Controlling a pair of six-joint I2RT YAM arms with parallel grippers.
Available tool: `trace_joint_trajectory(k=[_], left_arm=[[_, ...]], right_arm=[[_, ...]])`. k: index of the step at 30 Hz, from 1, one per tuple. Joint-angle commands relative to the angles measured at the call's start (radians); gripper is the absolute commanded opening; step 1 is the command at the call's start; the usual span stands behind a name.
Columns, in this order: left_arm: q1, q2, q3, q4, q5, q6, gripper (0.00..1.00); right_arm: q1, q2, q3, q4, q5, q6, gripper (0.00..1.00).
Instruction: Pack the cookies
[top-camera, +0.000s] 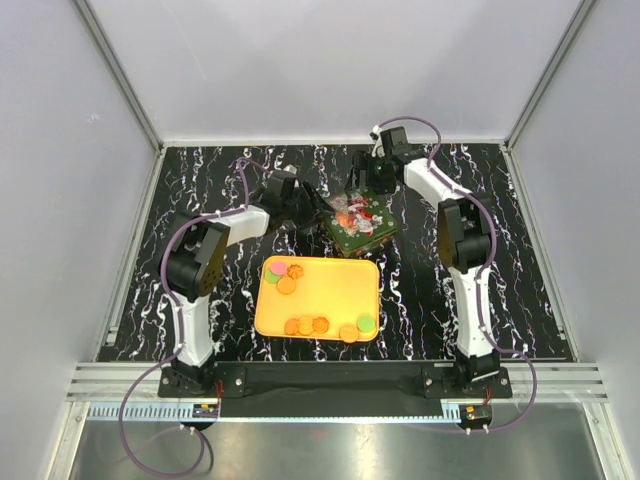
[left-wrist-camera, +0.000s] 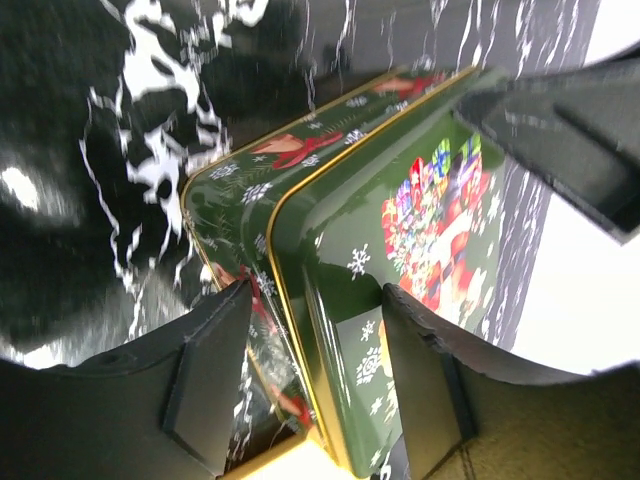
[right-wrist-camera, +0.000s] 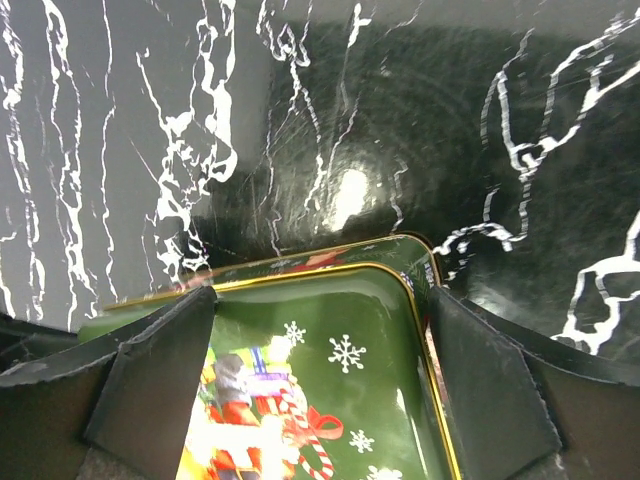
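Eight or so cookies: we count them on the tray (top-camera: 330, 285), four at its far left corner (top-camera: 282, 273) and the others along its near edge (top-camera: 330, 326).
Tray: orange, on the counter (top-camera: 540, 300) between the two arm bases and the tin.
Tin: green, with a Christmas print (top-camera: 360, 226), just beyond the tray's far right corner; the wrist views show its lid (right-wrist-camera: 330, 400) sitting over the base (left-wrist-camera: 225, 205) with gold rims nearly lined up.
Tin contents: hidden by the lid, so we cannot tell whether any cookies are inside.
Left end effector (left-wrist-camera: 315, 375): fingers apart, one on each side of the tin's near-left corner, with a small gap on both sides; we judge it close around the tin but not clamping.
Right end effector (right-wrist-camera: 320, 370): spread wide across the tin's far edge, each finger at or just outside the lid's rim; contact is too close to call.
Progress: we judge the packing unfinished, since cookies lie on the tray, not in the tin.
Stage: both arms at the lid fits either taking it off to fill the tin or pressing it on after a partial fill; these views do not settle which.
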Motion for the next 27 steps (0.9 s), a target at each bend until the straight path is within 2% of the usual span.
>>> trace_joint_trajectory(k=[1, 5, 11, 17, 20, 27], left_arm=[[-0.012, -0.054, -0.028, -0.059, 0.048, 0.072, 0.61], [0.012, -0.105, -0.029, -0.099, 0.059, 0.136, 0.64], [0.052, -0.125, -0.031, -0.077, 0.136, 0.156, 0.69], [0.085, -0.07, -0.031, 0.016, 0.229, 0.096, 0.7], [0.086, -0.027, -0.008, 0.029, 0.263, 0.078, 0.7], [0.098, 0.038, 0.001, 0.062, 0.274, 0.047, 0.68]], right_arm=[[0.047, -0.025, 0.041, -0.045, 0.039, -0.001, 0.95], [0.021, -0.054, 0.06, -0.028, 0.091, 0.034, 0.97], [-0.062, -0.129, 0.025, -0.021, 0.084, 0.096, 0.98], [-0.099, -0.272, -0.208, 0.027, 0.062, 0.123, 0.98], [-0.107, -0.371, -0.395, 0.093, 0.048, 0.143, 0.98], [-0.122, -0.481, -0.638, 0.231, -0.033, 0.22, 0.99]])
